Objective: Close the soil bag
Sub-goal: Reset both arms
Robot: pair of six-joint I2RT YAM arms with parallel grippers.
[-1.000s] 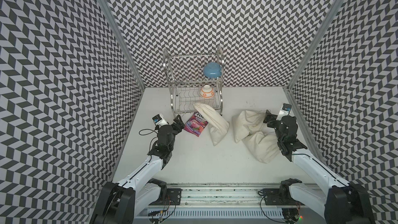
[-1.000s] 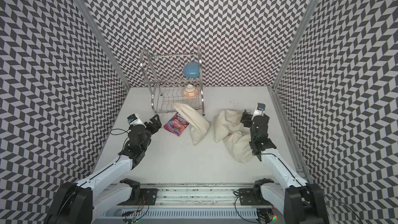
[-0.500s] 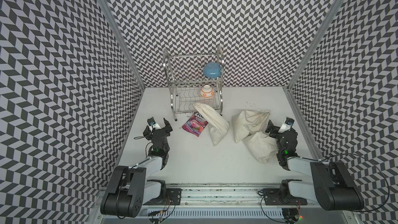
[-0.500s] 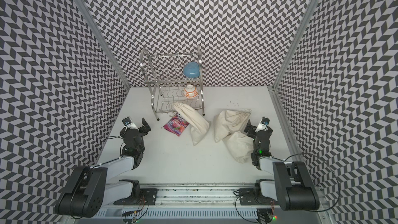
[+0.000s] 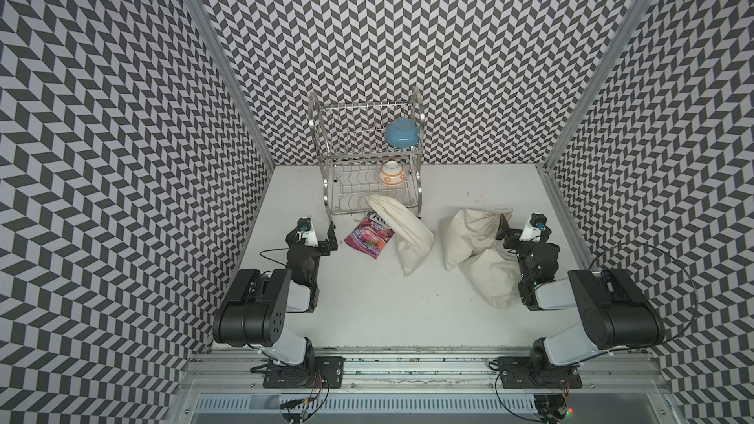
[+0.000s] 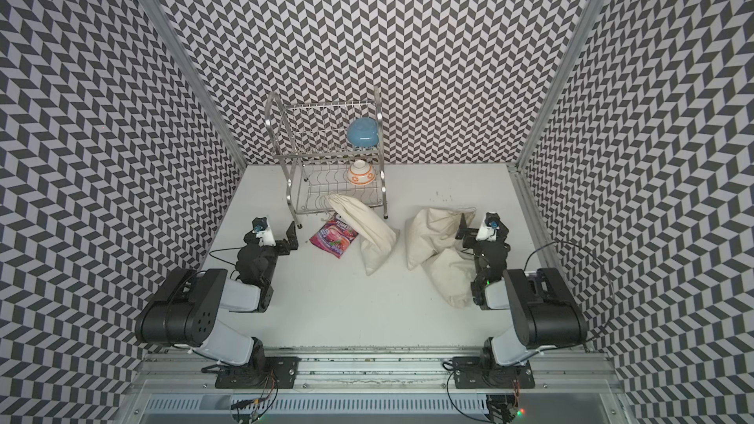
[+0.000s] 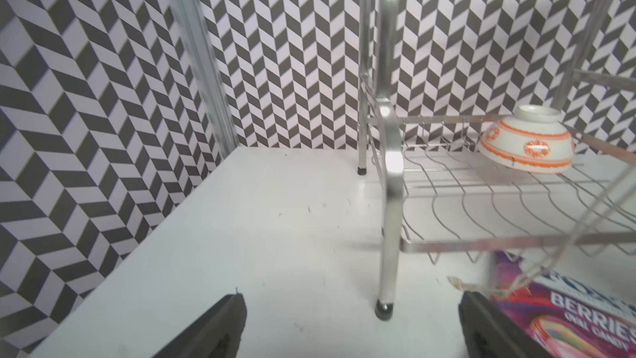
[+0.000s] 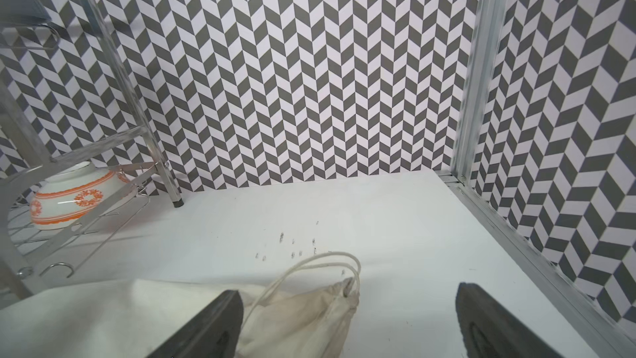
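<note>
The left tool point(image 7: 351, 304) gapes beside the rack point(image 7: 390, 201) leg, the right tool point(image 8: 349, 301) over a bag point(image 8: 296, 315) near the counter point(image 8: 413, 235) edge. Three bags, two bowls point(image 5: 402, 135), one candy packet point(image 5: 369, 236); front counter bare.

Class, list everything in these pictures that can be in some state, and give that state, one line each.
dish rack: standing upright.
blue bowl: tilted on its top shelf.
patterned bowl: upside down on its lower shelf.
soil bag: neck gathered shut, cords slack.
second cloth bag: neck gathered, lying down.
candy packet: lying flat.
left gripper: jaws open, empty.
right gripper: jaws open, empty.
</note>
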